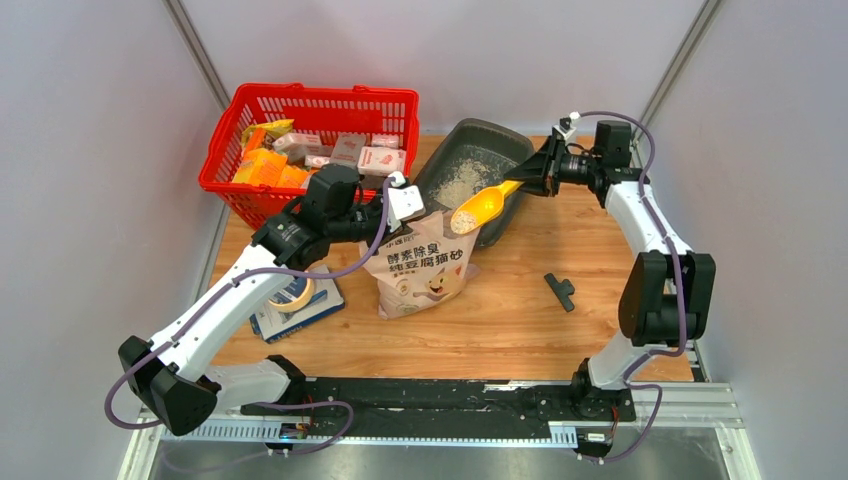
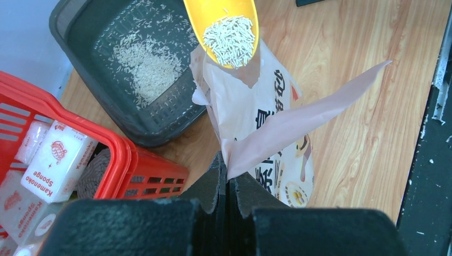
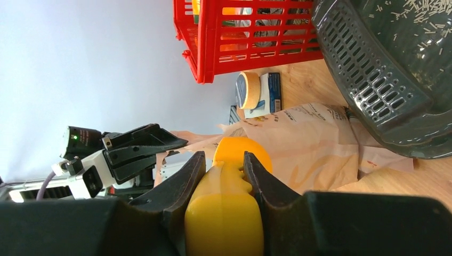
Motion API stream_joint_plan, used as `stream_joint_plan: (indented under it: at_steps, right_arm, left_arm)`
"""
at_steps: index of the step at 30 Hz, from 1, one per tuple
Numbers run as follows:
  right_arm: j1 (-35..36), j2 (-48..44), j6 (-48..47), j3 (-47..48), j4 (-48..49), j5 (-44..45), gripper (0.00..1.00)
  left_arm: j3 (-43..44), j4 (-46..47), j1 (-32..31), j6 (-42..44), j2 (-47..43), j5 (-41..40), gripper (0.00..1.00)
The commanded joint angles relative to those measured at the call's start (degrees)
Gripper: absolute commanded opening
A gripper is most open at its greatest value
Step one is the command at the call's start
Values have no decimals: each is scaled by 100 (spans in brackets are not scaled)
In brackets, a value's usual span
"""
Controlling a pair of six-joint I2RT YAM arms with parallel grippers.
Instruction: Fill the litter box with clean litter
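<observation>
Bright, even light from overhead; shadows soft and faint. Left gripper at six o'clock looks slightly blurred; wooden table sharp.

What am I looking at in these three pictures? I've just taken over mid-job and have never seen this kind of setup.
Two robot arms are bolted at the near edge of a wooden table. The wide picture comes from a fixed camera above and behind them; the other two come from a camera on each wrist. The left gripper is shut on the top edge of the cat litter bag, which stands upright. The right gripper clamps the handle of a yellow scoop loaded with litter, over the bag's mouth and beside the grey litter box, which holds a thin scatter of granules. Also on the table: a red basket of packets, a tape roll on a blue box, and a small black part.
</observation>
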Motion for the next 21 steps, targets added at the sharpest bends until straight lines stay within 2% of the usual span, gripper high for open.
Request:
stream_joint_plan:
  at_steps: [1,10,13,15,21]
  right_arm:
    - [-205,315,483,538,595,-322,0]
    - [-865,1730,459,2227,868,-121,0]
    - [-962,2363,29,2912,728,63,0]
    - [-962,2740,-630,3510,300,318,0]
    - [-787,3217,-1938,4705,-502,1502,0]
  left_arm:
    - [230,8,24,162,-194,-41,0]
    - [379,-45,24,232,-27,-137,0]
    - [423,-62,32,259,43,-172,0]
    - [467,-97,24,268,70,-172,0]
    - [511,-89,32,285,105,-207,0]
